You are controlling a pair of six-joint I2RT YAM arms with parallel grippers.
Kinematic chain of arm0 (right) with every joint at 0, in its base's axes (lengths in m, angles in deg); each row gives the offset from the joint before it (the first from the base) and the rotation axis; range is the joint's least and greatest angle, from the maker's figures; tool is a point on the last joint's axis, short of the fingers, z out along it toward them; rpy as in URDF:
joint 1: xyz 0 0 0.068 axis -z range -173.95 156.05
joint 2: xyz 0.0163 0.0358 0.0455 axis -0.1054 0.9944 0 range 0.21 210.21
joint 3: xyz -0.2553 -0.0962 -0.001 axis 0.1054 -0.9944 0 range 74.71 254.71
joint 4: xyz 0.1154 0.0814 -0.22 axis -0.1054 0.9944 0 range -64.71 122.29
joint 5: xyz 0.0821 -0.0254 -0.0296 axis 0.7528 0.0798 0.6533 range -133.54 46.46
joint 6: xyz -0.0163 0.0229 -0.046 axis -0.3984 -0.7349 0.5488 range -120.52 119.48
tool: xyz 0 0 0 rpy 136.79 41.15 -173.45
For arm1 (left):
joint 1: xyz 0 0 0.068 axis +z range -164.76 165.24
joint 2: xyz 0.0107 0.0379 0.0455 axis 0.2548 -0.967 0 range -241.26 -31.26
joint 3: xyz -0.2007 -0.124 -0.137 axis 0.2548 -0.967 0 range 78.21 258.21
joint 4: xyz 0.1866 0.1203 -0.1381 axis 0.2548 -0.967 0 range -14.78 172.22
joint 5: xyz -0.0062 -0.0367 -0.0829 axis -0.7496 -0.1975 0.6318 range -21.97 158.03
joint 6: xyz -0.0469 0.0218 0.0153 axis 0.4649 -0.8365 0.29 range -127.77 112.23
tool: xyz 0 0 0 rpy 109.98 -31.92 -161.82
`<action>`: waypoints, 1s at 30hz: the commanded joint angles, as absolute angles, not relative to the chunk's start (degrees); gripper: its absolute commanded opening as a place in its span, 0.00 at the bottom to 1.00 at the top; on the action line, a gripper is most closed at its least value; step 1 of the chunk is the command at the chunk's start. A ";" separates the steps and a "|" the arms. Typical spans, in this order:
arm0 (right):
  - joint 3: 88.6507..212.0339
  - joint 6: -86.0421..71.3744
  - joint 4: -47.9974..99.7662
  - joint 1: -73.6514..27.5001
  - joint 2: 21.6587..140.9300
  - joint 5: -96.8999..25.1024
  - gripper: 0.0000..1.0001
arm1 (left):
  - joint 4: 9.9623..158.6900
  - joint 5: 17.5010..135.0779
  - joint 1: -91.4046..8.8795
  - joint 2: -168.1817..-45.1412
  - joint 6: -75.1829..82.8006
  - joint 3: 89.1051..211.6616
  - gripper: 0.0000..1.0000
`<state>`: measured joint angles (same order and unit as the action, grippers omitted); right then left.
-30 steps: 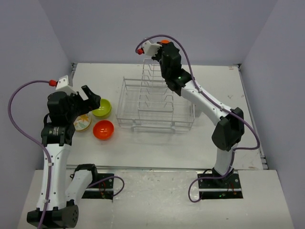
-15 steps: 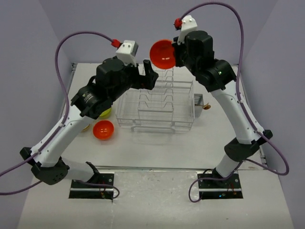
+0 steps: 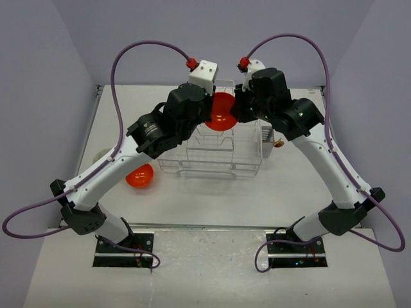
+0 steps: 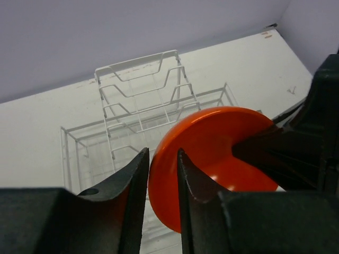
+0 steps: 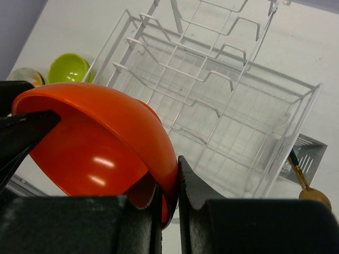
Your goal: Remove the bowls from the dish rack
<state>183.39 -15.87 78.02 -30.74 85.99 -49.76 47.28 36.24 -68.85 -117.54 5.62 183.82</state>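
An orange-red bowl [image 3: 221, 110] hangs in the air above the white wire dish rack [image 3: 168, 138], held by the right arm. My right gripper [image 5: 177, 161] is shut on its rim, one finger inside and one outside. My left gripper [image 4: 161, 153] is closing on the opposite rim, with the bowl wall [image 4: 212, 143] between its fingers. In the top view the left gripper [image 3: 210, 109] and the right gripper [image 3: 236, 110] meet at the bowl. The dish rack [image 5: 222, 106] below shows no bowls in its slots. A second orange-red bowl [image 3: 139, 175] sits on the table left of the rack.
A lime-green bowl [image 5: 69, 67] and a cream bowl [image 5: 24, 75] rest on the table left of the rack. The grey cutlery cup [image 3: 266, 135] hangs on the rack's right side, with a spoon [image 5: 307, 193] standing in it. Walls close in the table at the back and sides.
The right arm moved the orange-red bowl above the rack. The left arm swung over from the bowls on the left, and its jaws are closing from wide open around the bowl's rim.
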 commanded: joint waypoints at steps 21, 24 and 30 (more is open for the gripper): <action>175.27 -16.96 69.32 -30.69 77.21 -47.40 0.76 | 30.73 19.32 -63.04 -114.50 22.79 185.19 0.00; 172.28 -16.60 68.88 -30.60 74.84 -48.81 0.78 | 34.04 25.63 -51.88 -101.36 28.61 173.61 0.00; 166.31 -15.99 66.78 -30.60 70.80 -49.34 0.87 | 39.85 38.44 -28.51 -91.82 32.04 150.31 0.00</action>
